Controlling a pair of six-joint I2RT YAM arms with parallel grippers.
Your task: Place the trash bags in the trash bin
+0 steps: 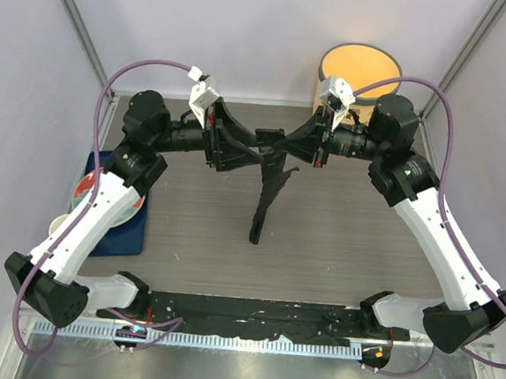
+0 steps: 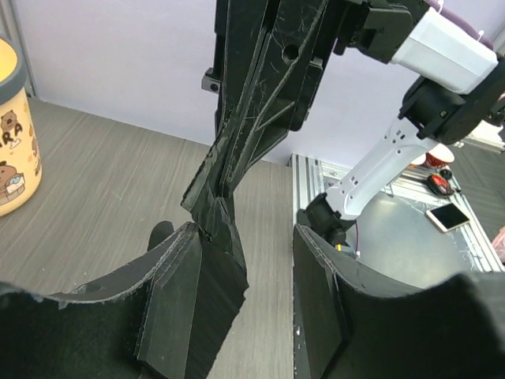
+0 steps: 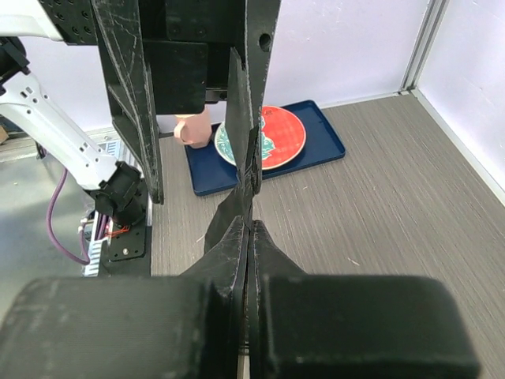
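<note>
- White long links and black joint housings make up the left arm (image 1: 100, 212) and the right arm (image 1: 447, 246), with black elbow blocks at 7 and 5 o'clock in the overhead view.
- A purple cable (image 1: 148, 67) loops along each arm.
- Each wrist carries a white camera bracket (image 1: 202, 92).
- Matte black, scuffed, angular fingers form the left gripper (image 2: 246, 230) and the right gripper (image 3: 248, 229).

The trash bag (image 1: 266, 195) hangs in front and left of the trash bin (image 1: 361, 66). Far left of the bin lies a tray (image 1: 130, 232) bearing a plate (image 3: 276, 136), with a cup (image 3: 193, 130) at its edge.

A red-and-teal plate (image 3: 276, 134) sits in a blue tray (image 3: 327, 146) (left side of the table (image 1: 347, 233)), a beige cup (image 3: 193, 130) beside it.
</note>
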